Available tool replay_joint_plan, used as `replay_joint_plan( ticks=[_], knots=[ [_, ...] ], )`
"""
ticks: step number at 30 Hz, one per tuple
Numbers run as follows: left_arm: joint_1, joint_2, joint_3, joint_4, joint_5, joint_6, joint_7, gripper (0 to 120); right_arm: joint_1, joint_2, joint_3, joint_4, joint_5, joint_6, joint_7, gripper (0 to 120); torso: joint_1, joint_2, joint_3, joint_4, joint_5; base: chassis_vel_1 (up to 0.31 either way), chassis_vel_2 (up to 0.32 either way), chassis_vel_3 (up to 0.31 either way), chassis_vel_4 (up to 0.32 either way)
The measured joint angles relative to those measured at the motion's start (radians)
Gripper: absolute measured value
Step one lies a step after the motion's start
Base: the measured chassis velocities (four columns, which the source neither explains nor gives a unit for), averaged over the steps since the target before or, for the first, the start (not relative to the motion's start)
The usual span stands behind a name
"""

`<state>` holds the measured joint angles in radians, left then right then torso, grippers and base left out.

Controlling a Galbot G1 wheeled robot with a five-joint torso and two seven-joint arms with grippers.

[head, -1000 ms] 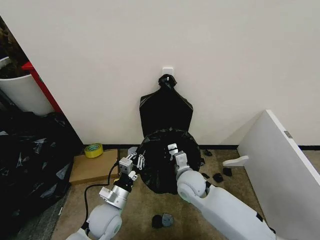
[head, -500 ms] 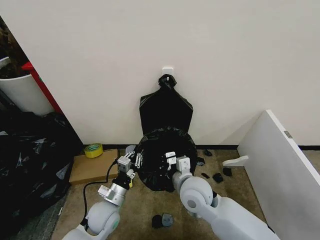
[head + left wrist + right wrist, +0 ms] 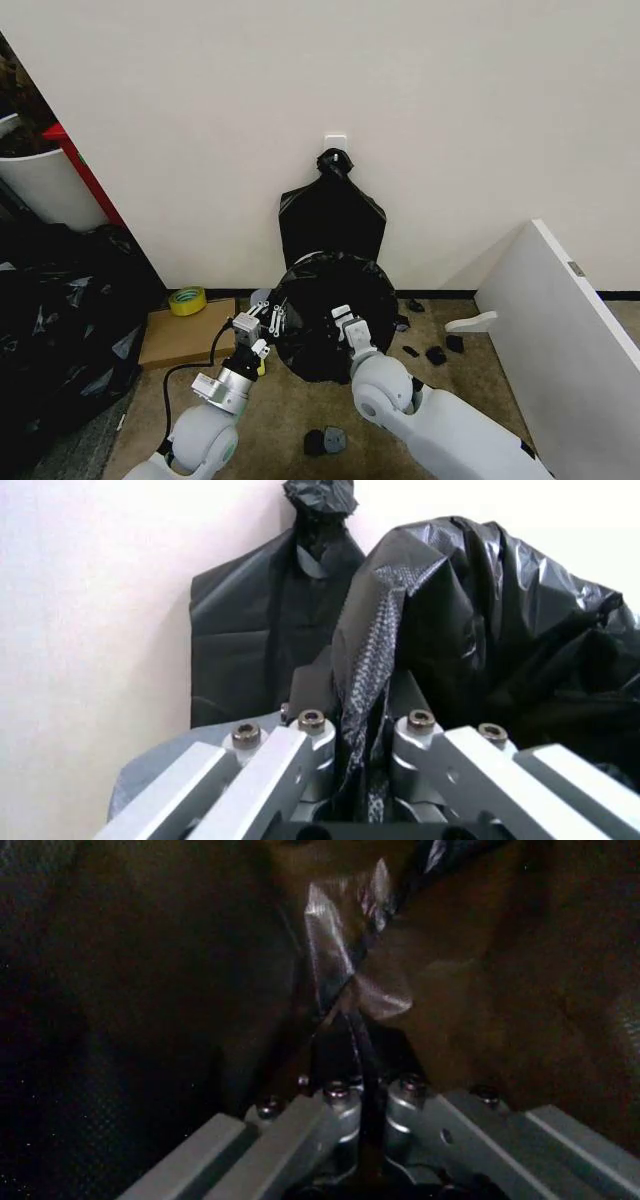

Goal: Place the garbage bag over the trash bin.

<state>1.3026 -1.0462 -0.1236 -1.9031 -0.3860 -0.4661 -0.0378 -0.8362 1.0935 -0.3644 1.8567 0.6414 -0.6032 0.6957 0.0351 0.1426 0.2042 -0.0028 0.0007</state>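
The glossy black garbage bag (image 3: 335, 290) is draped over the trash bin against the wall, and the bin's white wall is mostly hidden under it. My left gripper (image 3: 274, 318) is at the bag's left side. In the left wrist view this gripper (image 3: 365, 731) is shut on a fold of the garbage bag (image 3: 480, 630). My right gripper (image 3: 342, 318) sits at the bag's front middle. Seen from the right wrist, the gripper (image 3: 362, 1091) is shut on a thin strip of the bag's film (image 3: 345, 967).
A flat fan-shaped black bundle (image 3: 332, 218) hangs on the wall behind. A heap of black sheeting (image 3: 55, 320) lies left, beside a cardboard box (image 3: 185, 338) with a yellow tape roll (image 3: 187, 299). A white board (image 3: 560, 320) leans at the right. Black scraps (image 3: 325, 440) lie on the floor.
My right gripper has drawn slightly toward me and left with the bag's film. The left gripper has stayed almost still at the bag's side.
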Motion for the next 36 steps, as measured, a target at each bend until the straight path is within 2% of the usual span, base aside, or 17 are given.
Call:
replay_joint_plan(
  ticks=[6,12,18,29,36],
  knots=[
    [-0.003,-0.002,0.004,0.008,-0.001,0.0,-0.001,4,-0.005,0.0,0.021,0.043,-0.013,0.055,-0.034,0,0.0,0.0,0.0,0.0002,-0.0001,0.0,0.0,0.0,0.0],
    [-0.006,-0.002,0.005,0.009,-0.003,0.002,-0.002,4,-0.001,0.016,0.012,0.067,0.095,0.073,-0.032,0,0.0,0.0,0.0,0.0001,-0.0002,0.0,0.0,0.0,0.0],
    [-0.001,-0.005,0.009,-0.002,-0.003,0.002,-0.001,4,0.032,0.067,-0.002,-0.029,0.118,0.063,-0.017,0,0.0,0.0,0.0,0.0001,-0.0002,0.0,0.0,0.0,0.0],
    [0.007,-0.004,0.01,-0.017,-0.003,0.002,0.002,4,0.069,0.103,-0.019,-0.126,0.038,0.05,-0.009,0,0.0,0.0,0.0,0.0001,-0.0001,0.0,0.0,0.0,0.0],
    [-0.001,-0.002,0.005,-0.006,-0.005,0.0,0.003,4,0.039,0.063,0.002,-0.045,0.0,0.079,-0.023,0,0.0,0.0,0.0,0.0001,0.0,0.0,0.0,0.0,0.0]
  ],
)
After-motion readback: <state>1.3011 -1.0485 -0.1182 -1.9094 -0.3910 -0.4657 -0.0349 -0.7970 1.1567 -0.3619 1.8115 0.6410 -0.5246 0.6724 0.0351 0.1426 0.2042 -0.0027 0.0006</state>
